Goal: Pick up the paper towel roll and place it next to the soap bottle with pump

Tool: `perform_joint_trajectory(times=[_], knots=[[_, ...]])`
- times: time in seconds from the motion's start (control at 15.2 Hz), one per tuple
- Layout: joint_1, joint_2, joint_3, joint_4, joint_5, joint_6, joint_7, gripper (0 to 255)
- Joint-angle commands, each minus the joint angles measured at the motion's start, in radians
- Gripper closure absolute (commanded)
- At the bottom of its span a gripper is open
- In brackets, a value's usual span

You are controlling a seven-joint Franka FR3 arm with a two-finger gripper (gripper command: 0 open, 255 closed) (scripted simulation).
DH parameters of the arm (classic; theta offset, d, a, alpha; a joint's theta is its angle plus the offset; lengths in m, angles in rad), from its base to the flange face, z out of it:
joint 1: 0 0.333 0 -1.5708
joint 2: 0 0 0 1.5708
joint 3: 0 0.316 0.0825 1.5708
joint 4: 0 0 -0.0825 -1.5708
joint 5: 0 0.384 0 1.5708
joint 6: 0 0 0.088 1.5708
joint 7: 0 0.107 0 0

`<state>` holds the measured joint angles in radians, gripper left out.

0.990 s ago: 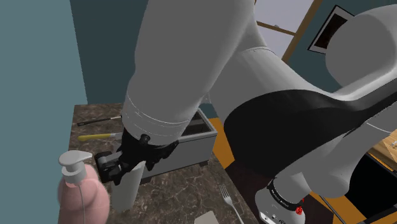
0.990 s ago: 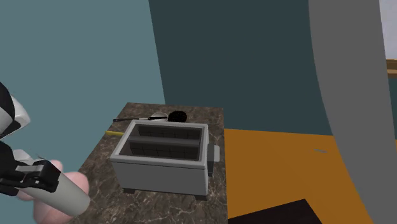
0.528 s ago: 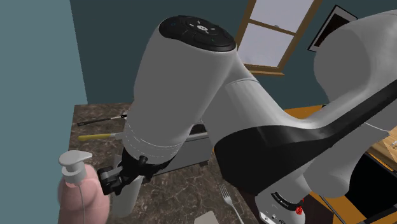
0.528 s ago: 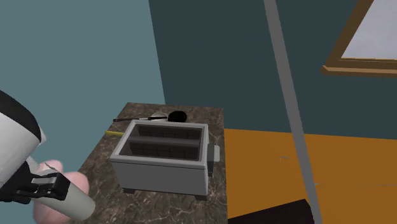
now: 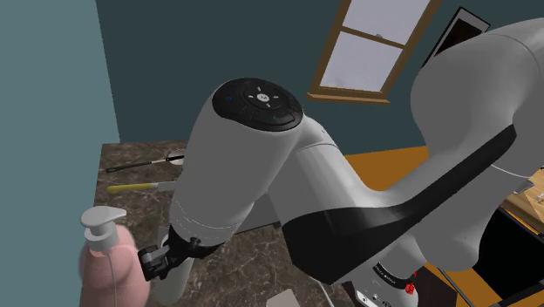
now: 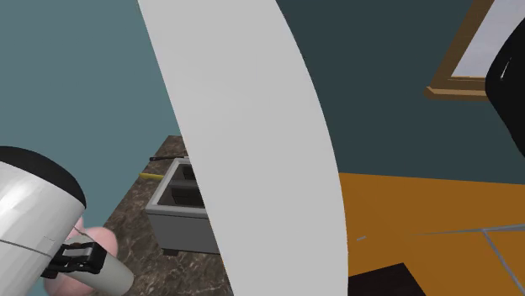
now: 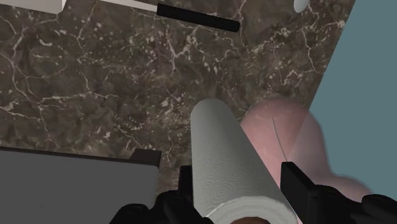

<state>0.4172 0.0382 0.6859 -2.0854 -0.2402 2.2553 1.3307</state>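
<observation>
Now my gripper (image 7: 239,183) is clamped on the paper towel roll (image 7: 230,165), which sticks out past the fingertips just beside the pink soap bottle (image 7: 287,135). Roll is a white, embossed cylinder with a brown core. Versus half a second ago it's lower, nearer the marble counter (image 7: 89,83).

I'm looking at a home kitchen — a toaster (image 6: 177,220) and utensils (image 5: 131,187) are sitting on a dark marbled counter (image 7: 83,76).
</observation>
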Motion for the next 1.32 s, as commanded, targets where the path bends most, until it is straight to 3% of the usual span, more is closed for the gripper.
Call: perform_joint_trajectory(times=[0.0, 0.53, 0.59, 0.92, 1.25], knots=[[0.002, 0.015, 0.0, -0.011, -0.017, 0.021, 0.015, 255], [0.002, 0.015, 0.0, -0.011, -0.017, 0.021, 0.015, 255], [0.002, 0.015, 0.0, -0.011, -0.017, 0.021, 0.015, 0], [0.002, 0.015, 0.0, -0.011, -0.017, 0.021, 0.015, 0], [0.002, -0.072, 0.005, 0.034, 0.069, -0.084, -0.042, 0]])
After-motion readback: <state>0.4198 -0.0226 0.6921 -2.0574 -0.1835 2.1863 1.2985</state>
